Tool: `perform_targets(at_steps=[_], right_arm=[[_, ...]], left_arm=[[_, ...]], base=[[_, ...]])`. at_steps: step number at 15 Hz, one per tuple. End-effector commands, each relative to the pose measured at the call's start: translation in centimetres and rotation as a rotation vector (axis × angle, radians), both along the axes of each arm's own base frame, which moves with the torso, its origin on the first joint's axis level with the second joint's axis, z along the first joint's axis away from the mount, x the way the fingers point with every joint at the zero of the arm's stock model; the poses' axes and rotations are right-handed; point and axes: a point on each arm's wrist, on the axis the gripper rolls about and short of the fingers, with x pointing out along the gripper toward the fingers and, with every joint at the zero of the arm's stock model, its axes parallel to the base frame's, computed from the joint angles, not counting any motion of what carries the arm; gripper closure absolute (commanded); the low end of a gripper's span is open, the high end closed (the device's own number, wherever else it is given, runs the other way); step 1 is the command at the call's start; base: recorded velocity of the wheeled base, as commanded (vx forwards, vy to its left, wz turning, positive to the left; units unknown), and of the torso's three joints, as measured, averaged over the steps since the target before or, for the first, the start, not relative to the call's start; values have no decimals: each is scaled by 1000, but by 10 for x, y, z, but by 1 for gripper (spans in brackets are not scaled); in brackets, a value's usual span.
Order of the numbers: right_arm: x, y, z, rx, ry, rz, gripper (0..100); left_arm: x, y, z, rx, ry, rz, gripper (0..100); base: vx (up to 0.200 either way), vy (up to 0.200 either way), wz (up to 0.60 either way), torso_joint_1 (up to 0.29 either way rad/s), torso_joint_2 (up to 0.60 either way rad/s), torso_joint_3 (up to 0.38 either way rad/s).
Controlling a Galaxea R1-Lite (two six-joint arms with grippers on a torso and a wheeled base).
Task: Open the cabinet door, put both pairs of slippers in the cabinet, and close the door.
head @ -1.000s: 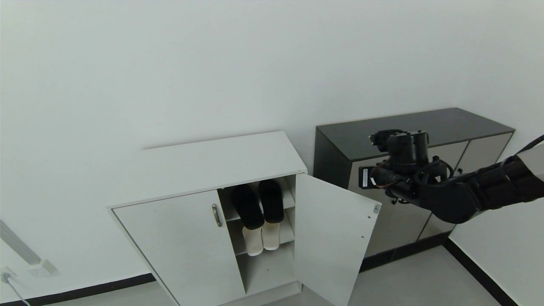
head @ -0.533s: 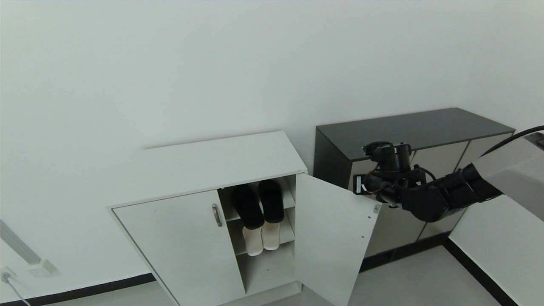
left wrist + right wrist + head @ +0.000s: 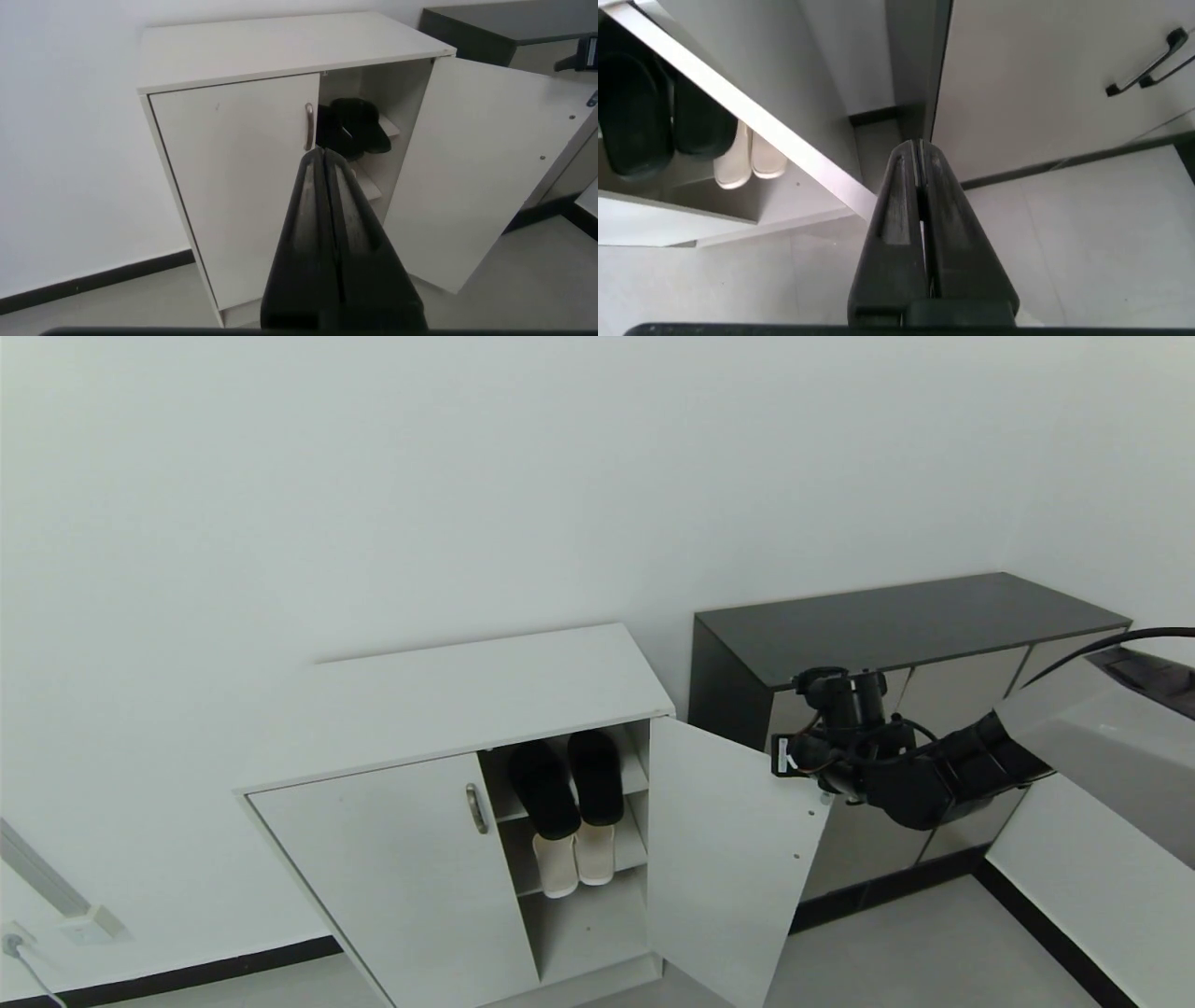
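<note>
In the head view, the right jaws are up by the outer top corner of the open cabinet door (image 3: 728,859), on the side facing away from the shelves. Whether they touch it cannot be told from here. Past the door from those jaws stands the white cabinet (image 3: 485,700), its right half exposed. The black slippers (image 3: 565,784) lie side by side on the upper shelf, and the white slippers (image 3: 574,861) sit on the shelf just beneath them. Farther still from the jaws is the shut left door (image 3: 401,877) with its metal handle (image 3: 477,808). Behind the jaws, a dark cabinet (image 3: 896,616) stands against the wall, just beside the white one.

In the left wrist view, the left jaws are clenched, fingers pressed together with nothing between them. They point at the cabinet front and are well apart from it. Straight ahead of their tips are the handle and the inner edge of the left door. The black slippers show just past the tips, in the open half.

In the right wrist view, the right jaws are likewise clenched on nothing. The open door's thin top edge runs slantwise close beside them; contact cannot be judged. Beyond that edge, inside the cabinet, both pairs rest on their shelves. On the jaws' other side are the dark cabinet's front, with a black handle (image 3: 1148,61), and the grey floor (image 3: 1083,243) below.
</note>
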Motion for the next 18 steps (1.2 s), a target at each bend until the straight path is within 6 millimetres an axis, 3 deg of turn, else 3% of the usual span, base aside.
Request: perform_targets(at_steps=[1, 7, 11, 13, 18], right_arm=[[-1, 0, -3, -4, 9, 1, 100], [-37, 18, -1, -21, 47, 72, 100], [-84, 59, -5, -33, 54, 211, 100], [-96, 70, -6, -26, 30, 249, 100], [-109, 69, 6, 22, -69, 308, 100]], left_arm=[[0, 0, 0, 0, 0, 0, 100], [0, 0, 0, 0, 1, 0, 100], [0, 0, 0, 0, 0, 0, 100], [0, 0, 0, -2, 0, 0, 100], [0, 0, 0, -2, 0, 0, 100]], base=[[0, 0, 0, 0, 0, 0], [0, 0, 0, 0, 0, 0], [0, 0, 0, 0, 0, 0], [0, 0, 0, 0, 0, 0], [0, 0, 0, 0, 0, 0]])
